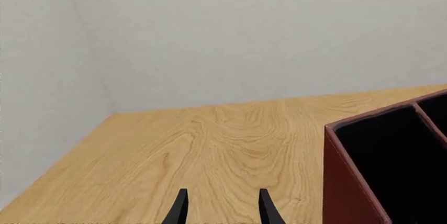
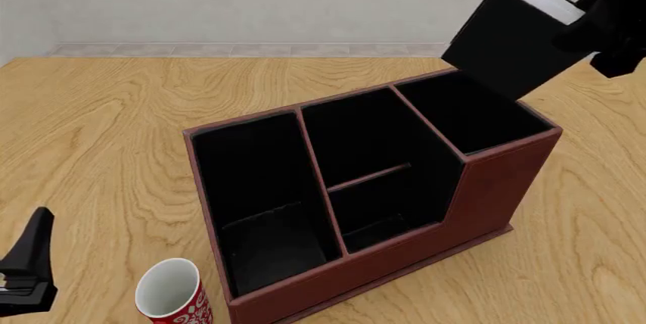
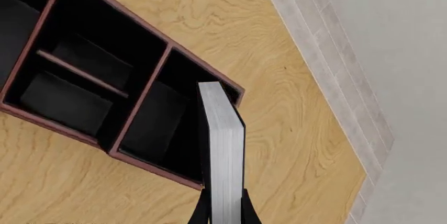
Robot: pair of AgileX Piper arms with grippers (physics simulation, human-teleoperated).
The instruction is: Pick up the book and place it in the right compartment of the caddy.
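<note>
Jaws of the right gripper [image 3: 225,211] clamp the one book [image 2: 510,36], tilted in the air above the caddy's [image 2: 485,195] far right corner, over the right compartment [image 2: 470,116]. The left gripper [image 1: 222,208] is parted, holding nothing, low over bare table [image 2: 91,135]. One cup [image 2: 172,294] stands just beside the caddy's near left corner.

Even, diffuse illumination fills all three renders, with no visible lamp and no glare on the wooden table [image 2: 111,135]. Cast shadows are faint. The black interior of the caddy [image 2: 485,188] reads almost uniformly dark, with little detail inside. The white page block of the book [image 3: 225,150] appears light grey with fine streaks. Edges are sharp throughout; no blur or edge distortion shows.
</note>
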